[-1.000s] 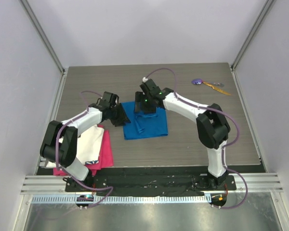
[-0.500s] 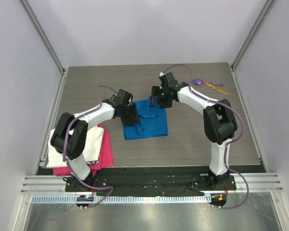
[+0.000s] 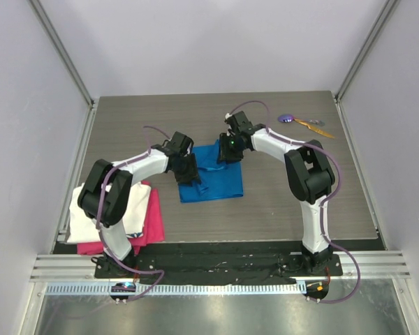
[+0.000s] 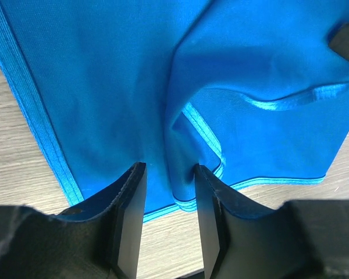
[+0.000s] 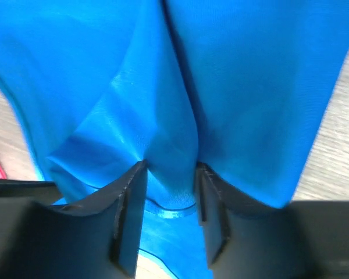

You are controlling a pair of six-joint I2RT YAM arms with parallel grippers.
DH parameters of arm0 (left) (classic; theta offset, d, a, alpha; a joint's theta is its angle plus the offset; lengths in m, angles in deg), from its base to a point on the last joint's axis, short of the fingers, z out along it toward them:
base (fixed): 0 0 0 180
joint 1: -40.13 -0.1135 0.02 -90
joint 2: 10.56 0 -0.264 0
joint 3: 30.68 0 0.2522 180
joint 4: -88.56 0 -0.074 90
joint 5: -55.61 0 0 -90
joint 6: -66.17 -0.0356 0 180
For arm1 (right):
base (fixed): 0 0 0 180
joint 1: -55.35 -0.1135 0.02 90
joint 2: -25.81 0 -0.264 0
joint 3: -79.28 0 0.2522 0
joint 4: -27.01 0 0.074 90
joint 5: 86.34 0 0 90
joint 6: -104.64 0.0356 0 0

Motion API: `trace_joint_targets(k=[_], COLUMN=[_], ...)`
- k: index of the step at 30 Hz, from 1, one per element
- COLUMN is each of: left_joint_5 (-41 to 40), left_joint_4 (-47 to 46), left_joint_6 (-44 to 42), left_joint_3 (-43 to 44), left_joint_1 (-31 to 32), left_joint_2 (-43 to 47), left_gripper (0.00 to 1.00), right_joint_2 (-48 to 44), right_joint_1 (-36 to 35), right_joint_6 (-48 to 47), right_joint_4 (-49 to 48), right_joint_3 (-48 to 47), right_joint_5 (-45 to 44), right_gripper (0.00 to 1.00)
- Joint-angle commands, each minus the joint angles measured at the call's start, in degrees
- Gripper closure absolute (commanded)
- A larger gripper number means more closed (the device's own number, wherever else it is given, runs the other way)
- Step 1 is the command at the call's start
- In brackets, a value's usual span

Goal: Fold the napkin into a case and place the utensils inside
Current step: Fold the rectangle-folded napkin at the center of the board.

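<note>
Right gripper (image 5: 170,168) is closing on a napkin (image 3: 220,183) ridge at one o'clock; left gripper (image 4: 169,170), half-closed at nine, hold unclear. Lift both evenly.

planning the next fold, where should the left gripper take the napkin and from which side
Probably the doubled hem corner of the napkin, coming down from its left edge, where bare table shows. The layers stack there, and a raised crease runs away between the open fingers of the left gripper, so one pinch would likely catch them together.
</note>
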Motion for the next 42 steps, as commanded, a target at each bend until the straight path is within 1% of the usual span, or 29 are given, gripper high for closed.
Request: trace_joint_targets(k=[1, 3, 7, 8, 10, 11, 12, 13, 14, 15, 17, 18, 19, 21, 22, 26, 28, 33, 36, 39, 40, 41, 42], left_joint_5=[-1.26, -1.7, -2.93, -3.02, -3.45, -3.63, -3.72, -3.55, -3.28, -3.19, -2.23, -1.7, -0.92, 0.76, 1.2, 1.29, 0.85, -0.47, -2.83, -5.21, -5.39, -5.56, -5.65], left_joint_4=[-2.35, -2.53, -0.43, -0.24, -0.15, -0.16, -0.16, 0.11, 0.63, 0.9, 1.42, 1.6, 1.6, 1.17, 0.73, 0.98, 0.99, 1.34, 3.01, 4.06, 4.5, 4.33, 3.98], left_joint_6=[0.59, 0.68, 0.24, 0.41, 0.5, 0.5, 0.41, 0.41, 0.15, -0.11, -0.9, -1.08, -1.17, -1.17, -1.17, -1.08, -1.08, -0.73, -0.82, -1.17, -1.17, -1.08, -0.99], left_joint_3=[-1.4, -1.93, -2.11, -2.28, -3.42, -3.77, -4.47, -4.57, -4.66, -4.57, -4.48, -4.13, -4.13, -3.6, -3.6, -3.08, -3.42, -5.01, -5.18, -4.92, -4.57, -4.57, -4.83], left_joint_1=[-0.08, -0.08, -0.43, -0.69, -1.66, -1.92, -2.53, -2.8, -3.15, -3.5, -3.59, -3.59, -3.59, -3.59, -3.59, -3.59, -3.59, -3.59, -3.59, -3.86, -3.95, -3.95, -4.03], left_joint_2=[3.08, 5.1, 8.53, 9.5, 12.3, 13.19, 13.63, 14.33, 14.43, 14.34, 13.47, 12.85, 12.33, 10.39, 9.86, 8.28, 8.63, 10.47, 10.74, 10.21, 9.6, 9.25, 9.07], left_gripper=[0.58, 0.57, 0.49, 0.49, 0.47, 0.46, 0.46, 0.45, 0.45, 0.44, 0.42, 0.41, 0.41, 0.41, 0.41, 0.41, 0.41, 0.43, 0.45, 0.47, 0.48, 0.5, 0.52], right_joint_2=[-0.08, 0.53, 2.55, 4.03, 5.8, 7.81, 8.87, 9.93, 10.81, 12.3, 13.36, 13.63, 13.37, 11.62, 10.91, 6.7, 3.28, -3.41, -7.89, -11.85, -12.73, -13.78, -15.27], right_joint_1=[-0.55, -0.91, -1.96, -2.22, -2.75, -3.01, -3.19, -3.19, -3.37, -3.28, -3.28, -3.19, -3.19, -2.84, -2.67, -2.49, -2.49, -2.4, -2.4, -2.49, -2.49, -2.58, -2.67], right_joint_6=[3.78, 6.76, 14.23, 17.55, 21.34, 23.37, 26.69, 27.77, 28.74, 31.27, 32.7, 33.14, 32.71, 31.22, 28.86, 22.35, 20.32, 13.38, 10.74, 8.98, 8.63, 8.45, 8.27], right_joint_4=[-5.57, -7.95, -13.92, -16.19, -17.88, -21.02, -22.44, -23.41, -23.68, -24.38, -25.62, -25.62, -25.27, -24.13, -22.04, -15.7, -14.2, -10.95, -9.1, -7.96, -7.78, -7.78, -7.86], right_joint_3=[-0.63, -0.72, -2.12, -2.91, -6.33, -7.47, -10.35, -11.95, -13.53, -15.81, -17.93, -19.25, -19.52, -19.18, -19.0, -16.9, -13.04, -2.49, 2.61, 8.23, 9.55, 12.35, 13.77], right_joint_5=[5.63, 7.47, 11.7, 12.23, 12.93, 13.63, 14.68, 14.6, 14.52, 15.91, 17.23, 17.76, 18.12, 17.86, 17.59, 16.1, 16.1, 12.41, 10.22, 7.41, 6.7, 6.43, 5.99], right_gripper=[0.66, 0.7, 0.75, 0.77, 0.78, 0.77, 0.75, 0.73, 0.68, 0.66, 0.53, 0.5, 0.43, 0.36, 0.33, 0.3, 0.3, 0.3, 0.33, 0.47, 0.56, 0.6, 0.65])
